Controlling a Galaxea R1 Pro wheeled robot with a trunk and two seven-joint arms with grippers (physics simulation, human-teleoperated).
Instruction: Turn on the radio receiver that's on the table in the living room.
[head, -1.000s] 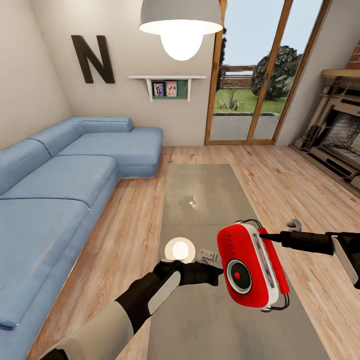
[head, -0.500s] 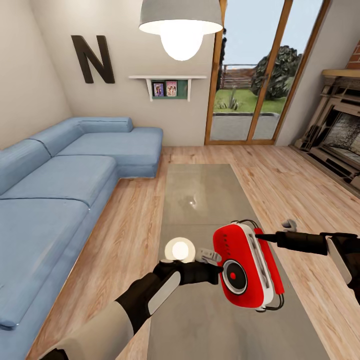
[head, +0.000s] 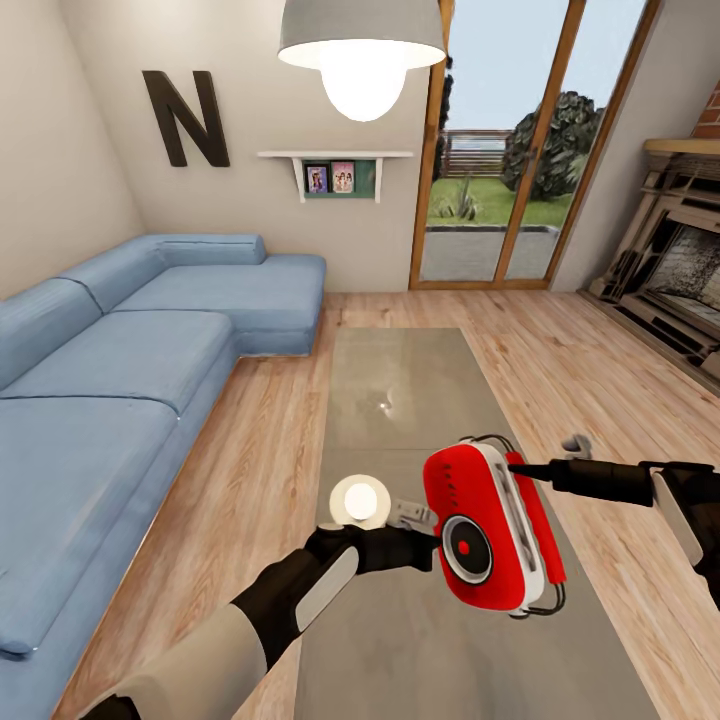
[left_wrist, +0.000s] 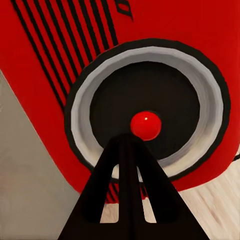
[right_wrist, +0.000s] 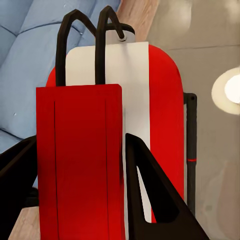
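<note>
Pinching the back edge of the radio receiver, the right gripper is holding it up above the near part of the table, and the right wrist view shows why: a red panel of the box is sitting between its two dark fingers, one on each side, so the body is being steadied against a push from the front. The wire handle is arching beyond the fingertips, away from the grip.

Facing the other way, the left gripper is pointing straight at the round dark dial. Its fingers are lying pressed together into a single narrow tip, which suits poking a small target rather than grasping. That tip is sitting just short of the red centre button, or perhaps touching it; contact cannot be told for sure.

Judging from this, the arrangement is a brace-and-press: one hand is keeping the dial turned toward the other, and the pressing arm likely needs only a short, straight advance along its own axis.
</note>
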